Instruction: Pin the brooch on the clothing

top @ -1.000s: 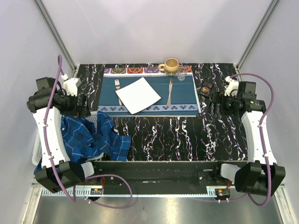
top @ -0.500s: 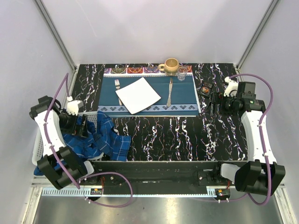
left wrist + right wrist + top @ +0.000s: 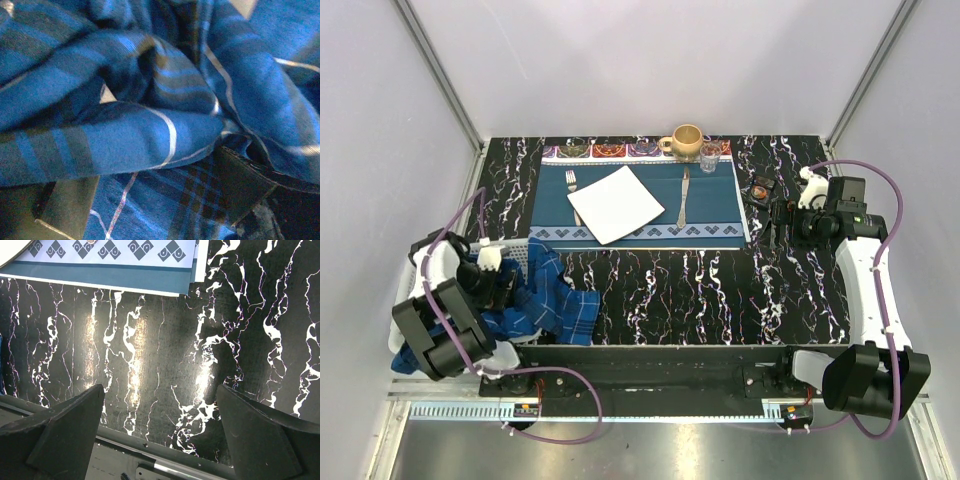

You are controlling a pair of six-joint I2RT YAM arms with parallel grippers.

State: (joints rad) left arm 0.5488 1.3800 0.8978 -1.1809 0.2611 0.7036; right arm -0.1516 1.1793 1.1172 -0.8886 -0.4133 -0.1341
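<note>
The clothing (image 3: 548,300) is a blue and navy plaid shirt, crumpled at the table's near left, partly over a white basket (image 3: 518,250). My left gripper (image 3: 506,285) is pressed down into it. In the left wrist view the plaid cloth (image 3: 150,135) fills the frame and lies between the two spread fingers (image 3: 245,182). The brooch (image 3: 761,188) is a small reddish-brown piece on the table at the right. My right gripper (image 3: 775,228) hovers just in front of it, open and empty, with its fingers (image 3: 265,435) wide over the black marble table (image 3: 165,365).
A blue placemat (image 3: 720,205) in the middle back holds a white square plate (image 3: 615,204), a fork (image 3: 572,185) and a knife (image 3: 684,195). A tan mug (image 3: 686,140) and a small glass (image 3: 710,155) stand behind it. The placemat's edge also shows in the right wrist view (image 3: 100,275).
My left arm has folded down and back, bringing its gripper from above the basket's far side into the crumpled shirt. The right arm has barely moved.
</note>
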